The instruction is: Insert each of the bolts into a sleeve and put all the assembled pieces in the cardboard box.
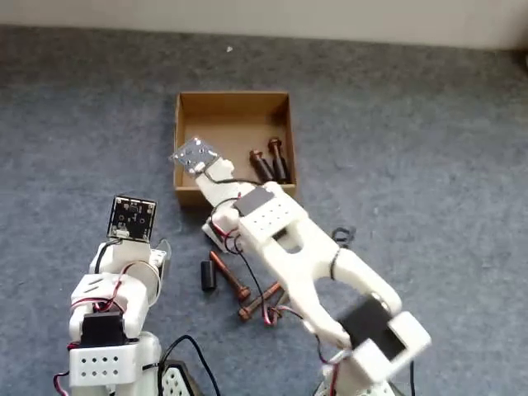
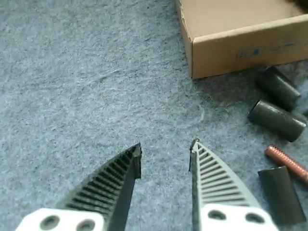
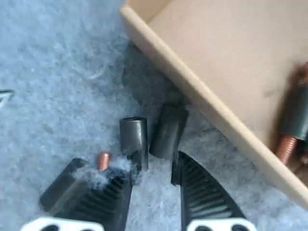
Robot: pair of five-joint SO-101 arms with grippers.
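The cardboard box (image 1: 191, 124) stands at the back of the carpet, with two assembled bolt-and-sleeve pieces (image 1: 269, 163) lying in its right side. My right gripper (image 3: 153, 174) is open and low over the carpet just in front of the box wall (image 3: 202, 96). Two black sleeves (image 3: 134, 138) (image 3: 168, 130) lie at its fingertips, the first touching one finger. A third sleeve (image 3: 60, 190) and a copper bolt tip (image 3: 103, 160) lie beside that finger. My left gripper (image 2: 166, 153) is open over bare carpet, left of the box corner (image 2: 226, 43).
Loose bolts (image 1: 229, 276) (image 1: 260, 301) and a black sleeve (image 1: 208, 275) lie between the two arms. The right arm (image 1: 289, 239) covers more parts near the box front. In the left wrist view, sleeves (image 2: 276, 120) (image 2: 281, 192) and a bolt (image 2: 286, 163) lie beside the gripper.
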